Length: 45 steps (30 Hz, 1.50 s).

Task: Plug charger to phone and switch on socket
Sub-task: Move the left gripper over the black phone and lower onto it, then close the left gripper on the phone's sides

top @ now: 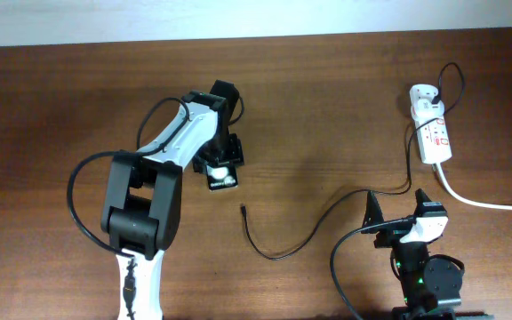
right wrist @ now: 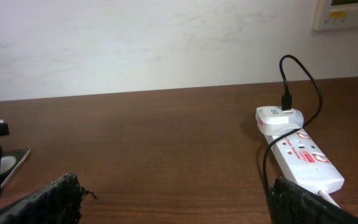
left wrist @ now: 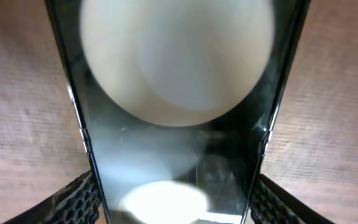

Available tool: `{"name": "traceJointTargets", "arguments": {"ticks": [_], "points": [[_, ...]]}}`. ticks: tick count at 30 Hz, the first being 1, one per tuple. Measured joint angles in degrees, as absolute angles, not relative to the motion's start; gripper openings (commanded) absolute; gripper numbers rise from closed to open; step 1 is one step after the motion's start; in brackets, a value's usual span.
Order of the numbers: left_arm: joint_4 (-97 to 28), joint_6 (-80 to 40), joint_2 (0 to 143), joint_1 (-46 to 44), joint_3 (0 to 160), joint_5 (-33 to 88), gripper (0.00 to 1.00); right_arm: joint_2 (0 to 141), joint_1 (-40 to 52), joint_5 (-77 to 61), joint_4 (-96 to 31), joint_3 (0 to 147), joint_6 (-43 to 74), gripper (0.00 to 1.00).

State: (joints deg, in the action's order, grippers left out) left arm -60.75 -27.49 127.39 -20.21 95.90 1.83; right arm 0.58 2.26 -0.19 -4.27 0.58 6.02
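Note:
The black phone lies on the wooden table, and its glossy screen fills the left wrist view with two round light spots. My left gripper reaches down over it, and its part-open fingers straddle the phone's long edges. The charger's thin black cable runs from a white adapter in a loop across the table to its plug tip, which lies free just right of the phone. The white socket strip sits at the far right and also shows in the right wrist view. My right gripper is open and empty.
A thick white power cord runs from the strip off the right edge. The cable's loop lies between the two arms. A white wall backs the far table edge.

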Motion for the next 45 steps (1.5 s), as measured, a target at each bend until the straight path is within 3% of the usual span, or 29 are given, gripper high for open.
{"name": "traceJointTargets", "arguments": {"ticks": [3,4,5,14,15,17,18,19,21,22,38,41,45], "points": [[-66.6,-27.5,127.8,-20.3,95.9,4.1,0.75,0.6,2.3,-0.2,-4.3,0.6,6.0,0.99],[-69.1,-27.5,128.0,-20.6,95.9,4.5,0.97,0.6,2.3,-0.2,-4.3,0.6,6.0,0.99],[-70.5,-27.6,128.2,-21.2,95.8,4.6,0.99,0.6,2.3,-0.2,-4.3,0.6,6.0,0.99],[-62.5,-27.2,128.0,-19.9,96.2,2.3,1.0,0.6,2.3,-0.2,-4.3,0.6,6.0,0.99],[-62.5,-27.2,128.0,-19.1,96.2,2.3,0.97,0.6,2.3,-0.2,-4.3,0.6,6.0,0.99],[-62.4,-27.2,128.0,-18.6,96.2,2.2,0.8,0.6,2.3,-0.2,-4.3,0.6,6.0,0.99],[-62.1,-27.2,128.0,-18.6,96.2,2.1,0.78,0.6,2.3,-0.2,-4.3,0.6,6.0,0.99],[-61.9,-27.0,127.9,-18.5,96.2,1.9,0.81,0.6,2.3,-0.2,-4.3,0.6,6.0,0.99],[-61.8,-27.1,127.9,-18.5,96.2,1.8,0.98,0.6,2.3,-0.2,-4.3,0.6,6.0,0.99],[-61.9,-27.5,127.9,-18.5,96.2,1.7,0.99,0.6,2.3,-0.2,-4.3,0.6,6.0,0.99],[-63.3,-25.5,127.5,-20.0,95.0,3.0,0.99,0.6,2.3,-0.2,-4.3,0.6,6.0,0.99],[-60.4,-25.8,127.2,-19.8,94.8,1.6,0.95,0.6,2.3,-0.2,-4.3,0.6,6.0,0.99],[-58.6,-26.2,127.2,-19.0,94.8,0.7,0.99,0.6,2.3,-0.2,-4.3,0.6,6.1,0.99]]}}
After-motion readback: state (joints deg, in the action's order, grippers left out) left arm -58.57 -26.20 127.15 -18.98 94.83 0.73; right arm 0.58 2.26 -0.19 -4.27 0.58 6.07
